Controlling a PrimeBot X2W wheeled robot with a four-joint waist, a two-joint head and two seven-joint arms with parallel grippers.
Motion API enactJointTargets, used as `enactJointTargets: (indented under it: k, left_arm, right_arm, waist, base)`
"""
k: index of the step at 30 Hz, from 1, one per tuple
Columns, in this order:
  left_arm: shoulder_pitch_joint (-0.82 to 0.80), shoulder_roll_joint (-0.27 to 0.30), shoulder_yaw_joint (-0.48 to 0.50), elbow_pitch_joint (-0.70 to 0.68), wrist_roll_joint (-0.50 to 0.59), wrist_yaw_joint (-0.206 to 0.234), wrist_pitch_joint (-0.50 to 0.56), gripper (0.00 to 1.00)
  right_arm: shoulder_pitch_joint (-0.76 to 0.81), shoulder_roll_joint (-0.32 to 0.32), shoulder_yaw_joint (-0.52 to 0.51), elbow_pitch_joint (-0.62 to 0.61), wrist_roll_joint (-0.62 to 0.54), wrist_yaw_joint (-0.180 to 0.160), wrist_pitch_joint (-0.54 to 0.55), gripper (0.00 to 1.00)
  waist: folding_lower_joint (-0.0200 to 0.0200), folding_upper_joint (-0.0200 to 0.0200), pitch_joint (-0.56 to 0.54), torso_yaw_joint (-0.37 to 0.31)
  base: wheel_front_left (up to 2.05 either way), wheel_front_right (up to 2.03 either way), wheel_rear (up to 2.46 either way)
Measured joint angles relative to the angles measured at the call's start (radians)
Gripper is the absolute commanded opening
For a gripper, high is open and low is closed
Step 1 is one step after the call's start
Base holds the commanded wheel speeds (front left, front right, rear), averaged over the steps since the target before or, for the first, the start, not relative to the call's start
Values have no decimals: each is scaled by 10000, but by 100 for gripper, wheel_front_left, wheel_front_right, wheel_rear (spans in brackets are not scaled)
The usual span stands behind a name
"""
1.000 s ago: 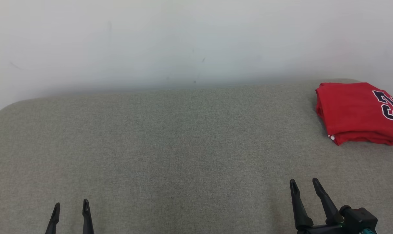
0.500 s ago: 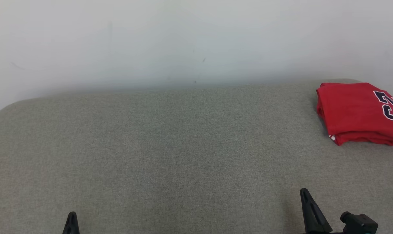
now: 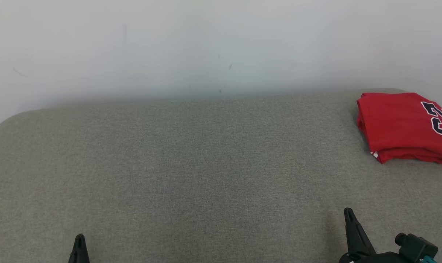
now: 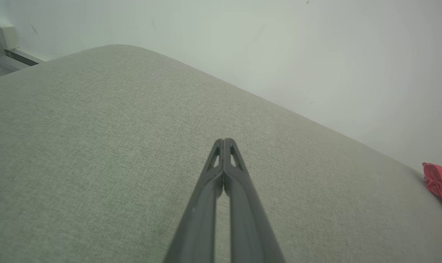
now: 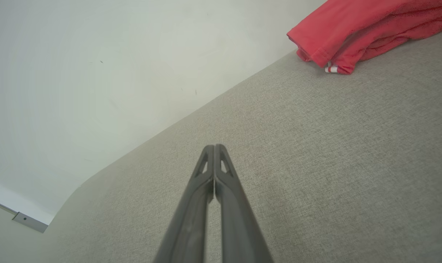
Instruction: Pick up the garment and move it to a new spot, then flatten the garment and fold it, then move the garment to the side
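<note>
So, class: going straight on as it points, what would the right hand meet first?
The right hand would probably meet the grey cushion, or the white wall beyond; depth is unclear. The red garment lies off its line.

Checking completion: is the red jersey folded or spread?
Folded: the red numbered jersey lies as a compact rectangle, layered edges showing, on the grey fabric surface.

Garment [image 3: 403, 126] lies on the padded surface [image 3: 206, 164] at its far right corner, near the wall [image 3: 206, 44]. The wall stands behind the surface's far edge. Left gripper [image 3: 79, 241] is at near left and right gripper [image 3: 349, 216] at near right, both above the surface. The garment lies beyond the right gripper, well apart from both.
</note>
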Motion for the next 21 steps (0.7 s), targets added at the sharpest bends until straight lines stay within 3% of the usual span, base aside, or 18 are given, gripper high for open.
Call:
enactJointTargets:
  k: [21]
  left_arm:
    - [-485,0,-2,146,-3298,-163,780,0]
  right_arm:
    - [-374,171,-349,27,2771,0,794,0]
  waist:
    - [0,0,44,38]
  base:
    - [0,0,0]
